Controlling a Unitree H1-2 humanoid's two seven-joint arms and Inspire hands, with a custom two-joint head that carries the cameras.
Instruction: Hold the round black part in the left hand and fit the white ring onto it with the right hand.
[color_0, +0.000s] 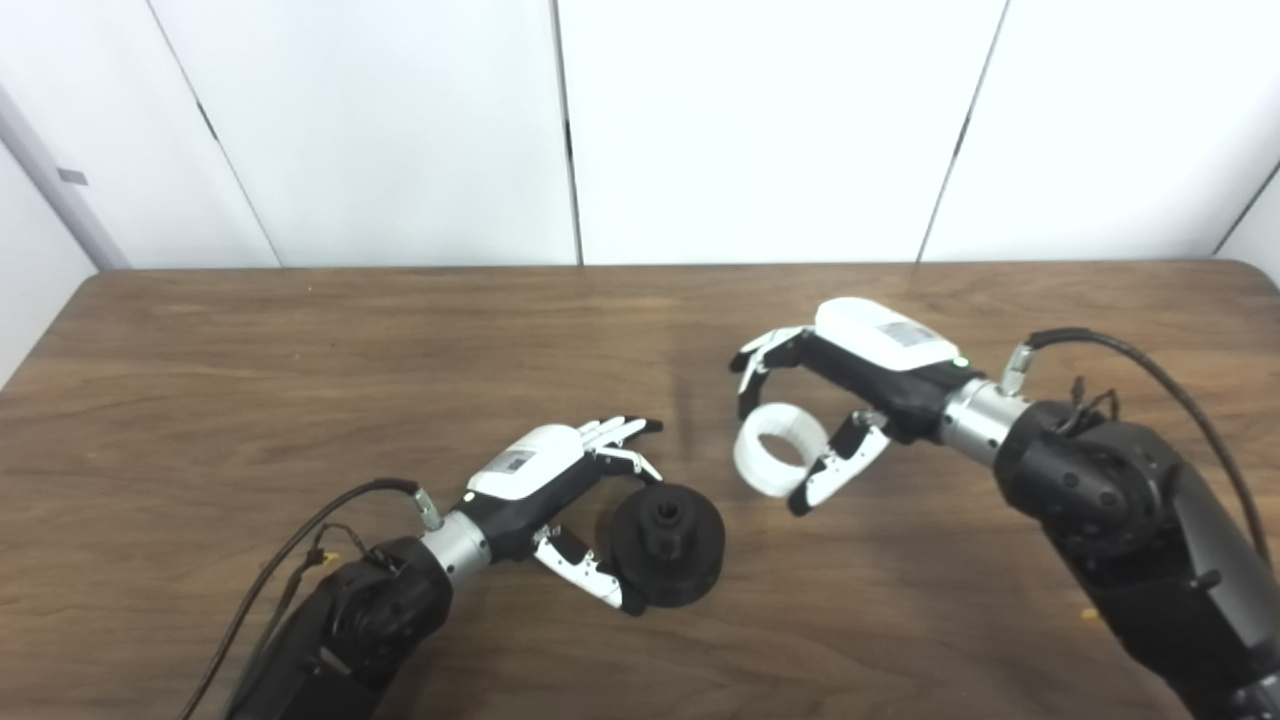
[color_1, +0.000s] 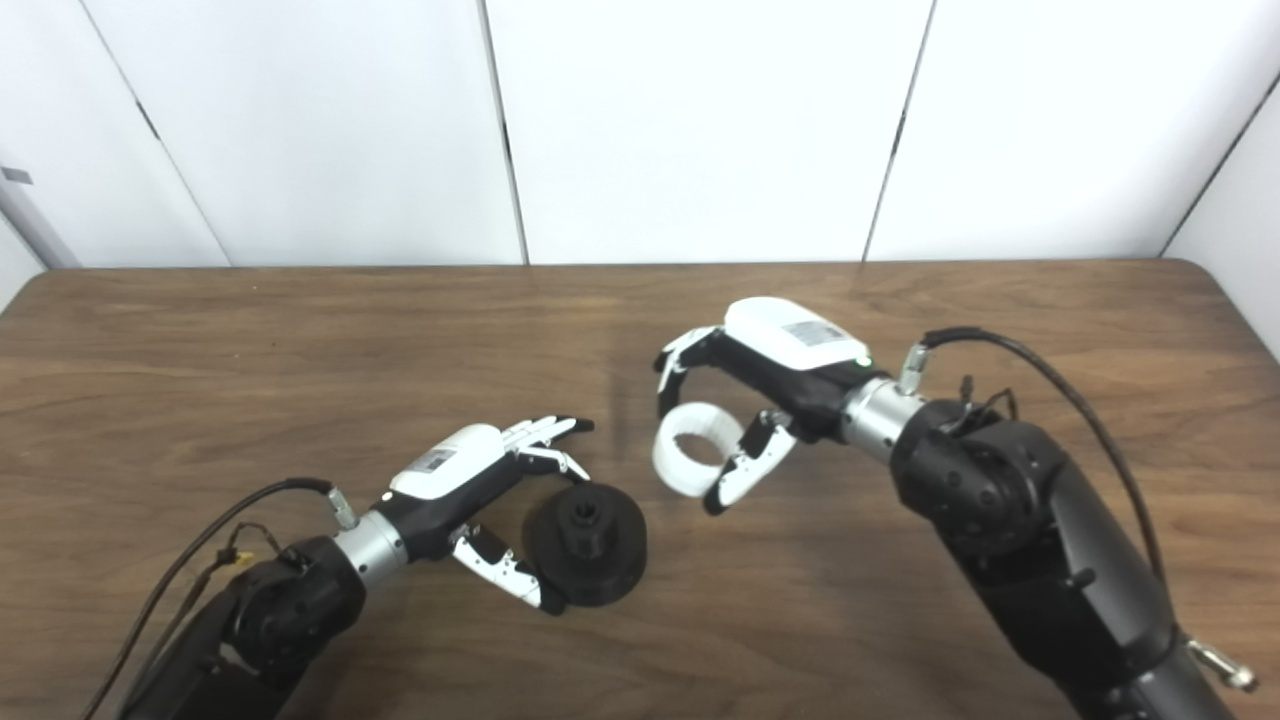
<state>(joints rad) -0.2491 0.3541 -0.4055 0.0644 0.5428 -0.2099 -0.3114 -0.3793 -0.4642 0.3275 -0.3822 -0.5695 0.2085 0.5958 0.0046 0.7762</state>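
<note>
Black round part (color_0: 668, 545) on tabletop (color_0: 300, 350), left hand (color_0: 560, 490) closed on it, gripping; white ring (color_0: 780, 450), at its 2 o'clock, pinched by right hand (color_0: 850, 400). Risk: held part skids during fitting.

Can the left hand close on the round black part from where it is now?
It already has: the left hand is closed, its fingers and thumb gripping the round black part on the brown wooden table, nothing between.

two head cameras side by side, looking down, sharing table (color_0: 300, 330) and wall
</note>
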